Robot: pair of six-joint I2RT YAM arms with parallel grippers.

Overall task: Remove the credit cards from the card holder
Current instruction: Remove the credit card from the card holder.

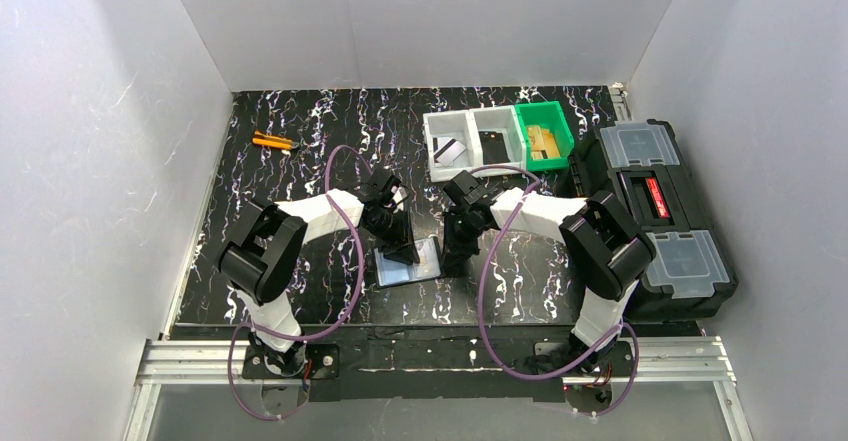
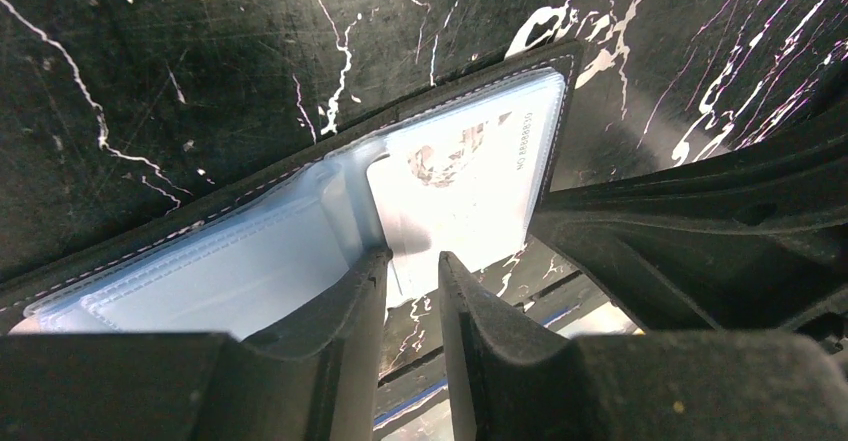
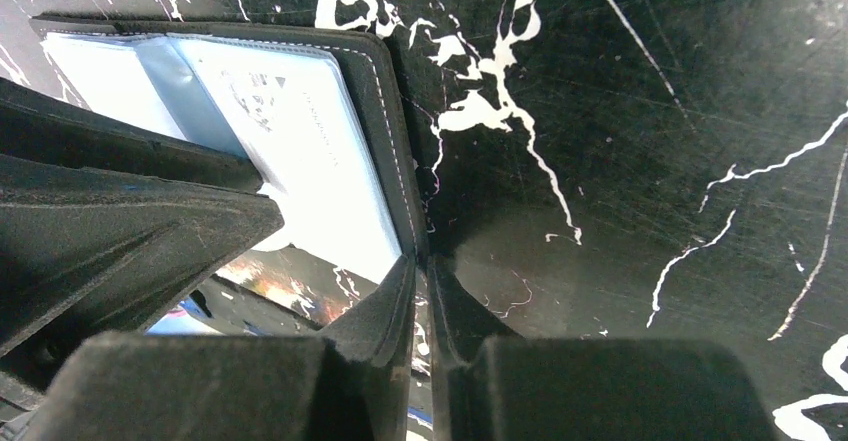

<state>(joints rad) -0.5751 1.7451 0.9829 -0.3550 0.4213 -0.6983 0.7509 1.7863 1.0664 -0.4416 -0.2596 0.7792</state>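
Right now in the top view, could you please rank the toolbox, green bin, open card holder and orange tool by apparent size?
1. Black toolbox, by far the largest.
2. Green bin and the open card holder: these look alike, and the left arm covers part of the holder, so I won't rank them.
3. Orange tool, smallest.

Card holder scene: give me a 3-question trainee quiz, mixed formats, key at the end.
1. True or false: the card holder lies closed on the table.
2. Which gripper pinches the holder's right edge? A) left gripper B) right gripper C) neither
3. Fill in: in the top view, one credit card lies in a ____ bin at the back of the table.

Key
1. False: it lies open, with its pale blue sleeves showing.
2. B: its jaws stand nearly shut on the stitched edge; the left gripper sits at the middle fold.
3. White.
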